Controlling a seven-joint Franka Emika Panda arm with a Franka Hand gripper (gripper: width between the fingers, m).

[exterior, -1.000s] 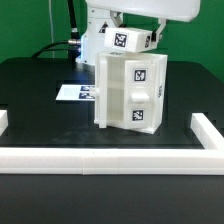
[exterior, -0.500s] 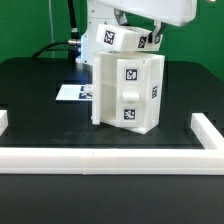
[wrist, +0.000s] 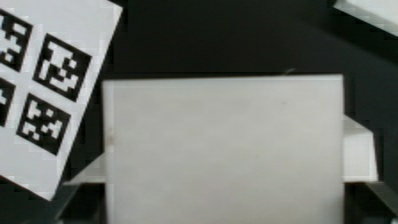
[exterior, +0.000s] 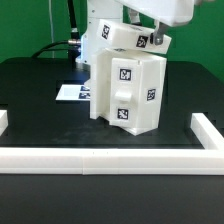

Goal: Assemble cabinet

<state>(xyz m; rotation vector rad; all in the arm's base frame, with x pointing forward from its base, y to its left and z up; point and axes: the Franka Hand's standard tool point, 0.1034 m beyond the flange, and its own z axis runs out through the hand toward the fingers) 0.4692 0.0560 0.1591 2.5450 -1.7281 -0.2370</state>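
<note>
- cabinet [exterior: 128, 92] stands upright mid-table [exterior: 40, 120], tagged faces toward the camera, slightly turned.
- gripper [exterior: 153, 39] sits at the cabinet's top edge, on the exterior view's right; fingers clenched, but cannot tell whether on it.
- marker board [exterior: 70, 94] lies flat just behind the cabinet.
- white border rail [exterior: 100, 160] runs along the front.

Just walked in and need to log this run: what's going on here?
The Panda arm's hand is at the top of the big white boxy plastic cabinet, which stands upright on the black table, inside the long white border rail. Whether the hand is clamped on it, I cannot tell.
</note>
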